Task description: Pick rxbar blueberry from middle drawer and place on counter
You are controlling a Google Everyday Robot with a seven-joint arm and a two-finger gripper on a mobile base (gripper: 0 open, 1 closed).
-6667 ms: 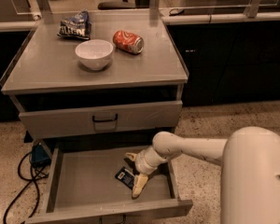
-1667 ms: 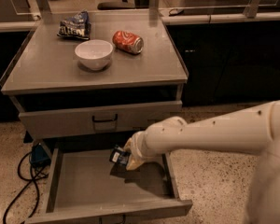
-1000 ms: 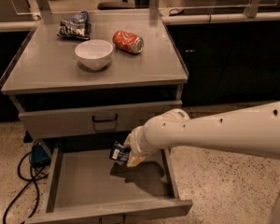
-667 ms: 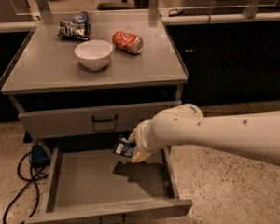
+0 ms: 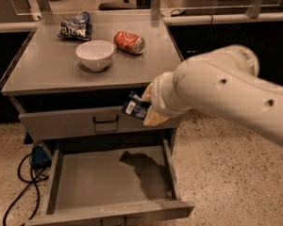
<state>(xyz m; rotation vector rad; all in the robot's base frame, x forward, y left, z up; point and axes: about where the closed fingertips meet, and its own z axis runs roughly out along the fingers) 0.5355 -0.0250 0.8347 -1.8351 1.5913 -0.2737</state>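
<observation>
Hanging over the open middle drawer (image 5: pixel 85 185), the rxbar blueberry (image 5: pixel 135 108) was pinched between the fingers of the gripper (image 5: pixel 146 107), level with the closed drawer front (image 5: pixel 66 124). A white bowl (image 5: pixel 95 54), a red can (image 5: pixel 129 42) and a chip bag (image 5: pixel 76 26) were seen resting on the counter (image 5: pixel 45 72).

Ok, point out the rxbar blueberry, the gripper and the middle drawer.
rxbar blueberry (image 5: pixel 134 107): camera view, middle of its dark wrapper.
gripper (image 5: pixel 146 109): camera view, between its fingertips, holding the bar above the drawer.
middle drawer (image 5: pixel 92 180): camera view, bare grey floor.
</observation>
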